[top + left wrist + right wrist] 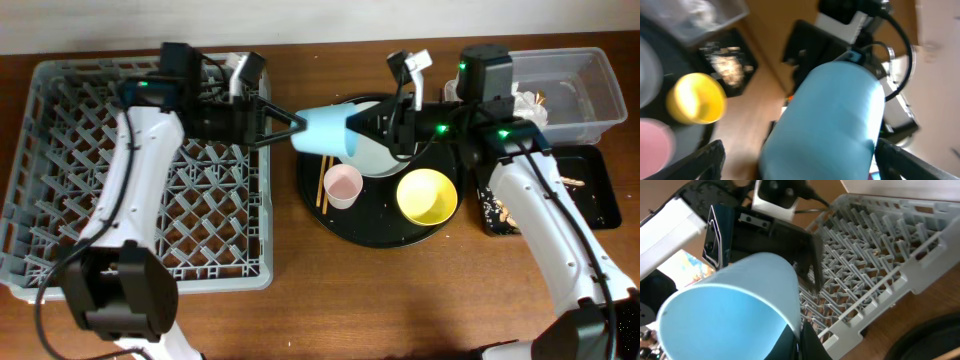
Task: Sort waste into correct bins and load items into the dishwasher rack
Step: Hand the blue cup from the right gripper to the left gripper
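Brown wooden table [300, 320] is filling the overhead view, and we are seeing a strip of pale wall beyond it; the dishwasher rack [60, 150] is sitting at the left, the round black tray [380, 232] at centre, the clear tub [600, 90] at the upper right with the black tray [600, 200] below it; the light blue cup [320, 130] is hanging on its side in the air between rack and round tray. The right gripper [362, 125] is pinching its rim, while the left gripper [290, 125] is standing spread around its base end; whether it is touching, we cannot tell. The plate [375, 155], pink cup [343, 185], yellow bowl [428, 195] and chopsticks [322, 185] are waiting on the round tray.

From the left wrist, blurred, the cup [830, 125] is filling the frame; the left fingers [700, 160] are showing at the lower corners, wide apart on either side of it.

From the right wrist, we are looking past the cup's open mouth [740, 295]; a dark finger [805, 340] is clamping the wall at the lower edge, and the rack's pegs [880, 245] are lying beyond.

We are judging the cup light, stiff and smooth, and its taper likely to make it slip towards the narrow end; a hold across the wall near the base, or a pinch over the rim, is looking safest.
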You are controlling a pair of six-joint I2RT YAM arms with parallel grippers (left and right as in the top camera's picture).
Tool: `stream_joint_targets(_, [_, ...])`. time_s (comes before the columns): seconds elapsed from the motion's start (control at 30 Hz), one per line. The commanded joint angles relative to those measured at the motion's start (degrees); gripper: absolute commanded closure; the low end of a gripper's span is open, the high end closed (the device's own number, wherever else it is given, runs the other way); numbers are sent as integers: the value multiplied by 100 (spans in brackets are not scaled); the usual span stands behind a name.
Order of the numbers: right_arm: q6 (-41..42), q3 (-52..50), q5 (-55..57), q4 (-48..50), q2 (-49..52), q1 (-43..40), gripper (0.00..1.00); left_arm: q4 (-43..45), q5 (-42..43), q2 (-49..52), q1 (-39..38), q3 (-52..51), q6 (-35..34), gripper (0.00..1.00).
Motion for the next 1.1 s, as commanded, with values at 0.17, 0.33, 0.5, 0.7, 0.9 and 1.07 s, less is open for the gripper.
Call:
stream_joint_targets(0.17, [173, 76, 282, 107, -24, 385, 96, -4, 531, 127, -466, -46, 271, 10])
stream_joint_targets(0.33, [254, 76, 310, 494, 44, 382, 96, 4, 531, 127, -754, -46, 278, 11])
stream_joint_targets(0.5, [608, 76, 492, 1043, 44, 378, 96, 4, 531, 127, -750, -46, 275, 10])
stream_joint_targets(0.7, [627, 76, 511, 1014, 44, 227, 96, 7, 531, 127, -726, -46, 275, 10])
stream_joint_targets(0.9, [409, 76, 520, 608, 44, 188, 96, 50, 529, 127, -710, -46, 275, 41])
stream_joint_targets(1.07, [409, 76, 531, 660, 44, 184, 91, 52, 516, 127, -710, -46, 275, 60])
